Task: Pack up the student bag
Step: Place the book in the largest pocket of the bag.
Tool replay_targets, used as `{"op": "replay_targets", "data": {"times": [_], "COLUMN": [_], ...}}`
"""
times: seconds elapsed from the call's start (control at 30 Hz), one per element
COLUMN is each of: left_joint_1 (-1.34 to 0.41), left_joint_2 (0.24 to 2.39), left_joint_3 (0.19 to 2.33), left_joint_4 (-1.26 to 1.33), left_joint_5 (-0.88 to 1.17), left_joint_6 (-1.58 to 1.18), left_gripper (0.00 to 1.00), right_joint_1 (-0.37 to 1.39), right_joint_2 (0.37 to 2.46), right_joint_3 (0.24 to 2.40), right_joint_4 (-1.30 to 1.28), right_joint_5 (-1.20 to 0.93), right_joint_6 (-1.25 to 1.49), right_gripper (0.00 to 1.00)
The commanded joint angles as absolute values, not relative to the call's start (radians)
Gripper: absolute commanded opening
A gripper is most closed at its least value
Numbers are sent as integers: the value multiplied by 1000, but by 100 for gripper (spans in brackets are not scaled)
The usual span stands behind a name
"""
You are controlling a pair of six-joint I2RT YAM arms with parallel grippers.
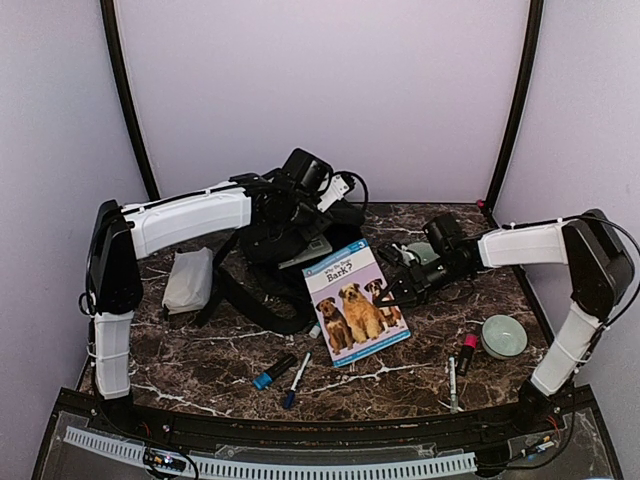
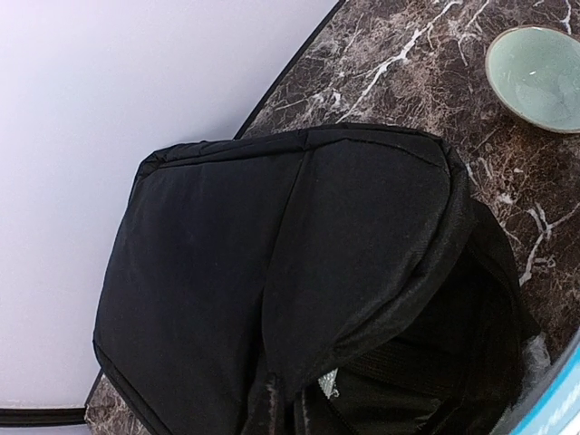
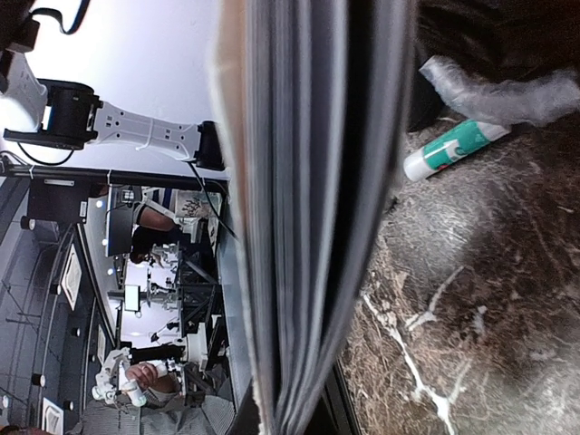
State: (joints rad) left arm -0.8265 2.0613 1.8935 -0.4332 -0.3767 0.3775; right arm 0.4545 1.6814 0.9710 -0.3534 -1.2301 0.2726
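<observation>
The student bag point(image 1: 268, 243) lies black and rumpled at the back middle of the table, its straps trailing forward. My left gripper point(image 1: 292, 212) sits at the bag's top. In the left wrist view the bag's fabric point(image 2: 272, 254) fills much of the frame and bunches toward the jaws, hiding the fingers; it looks pinched. A book with dogs on its cover point(image 1: 355, 300) is held up in the air at the bag's front right. My right gripper point(image 1: 398, 290) is shut on the book's right edge. In the right wrist view the book's page edges point(image 3: 308, 227) run close through the middle.
A white plastic packet point(image 1: 188, 280) lies left of the bag. A blue marker point(image 1: 272, 373) and a pen point(image 1: 297, 378) lie in front, another pen point(image 1: 452, 380) and a red-capped stick point(image 1: 466, 352) to the right. A green bowl point(image 1: 503, 336) stands near the right arm. A teal tube point(image 3: 453, 149) lies by the book.
</observation>
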Motion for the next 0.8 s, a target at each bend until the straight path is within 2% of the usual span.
{"op": "replay_targets", "data": {"times": [0.0,0.1,0.27,0.5,0.77], "left_joint_1": [-820,-819,-819,-824,-833], "left_joint_2": [1941,1920,1871,1811,1762], "left_joint_3": [1906,1896,1854,1803,1729], "left_joint_4": [-313,-315,-299,-282,-273], "left_joint_5": [-378,-370,-354,-323,-300], "left_joint_6": [354,350,347,354,355], "left_gripper": [0,0,0,0,0], "right_joint_1": [535,546,549,549,546], "right_joint_2": [1733,1799,1889,2123,2317], "right_joint_3": [1048,1086,1110,1353,1520], "right_joint_4": [-225,-183,90,123,551], "right_joint_5": [-1256,-1213,-1198,-1211,-1227], "right_joint_6": [371,408,624,700,1171], "right_gripper": [0,0,0,0,0]}}
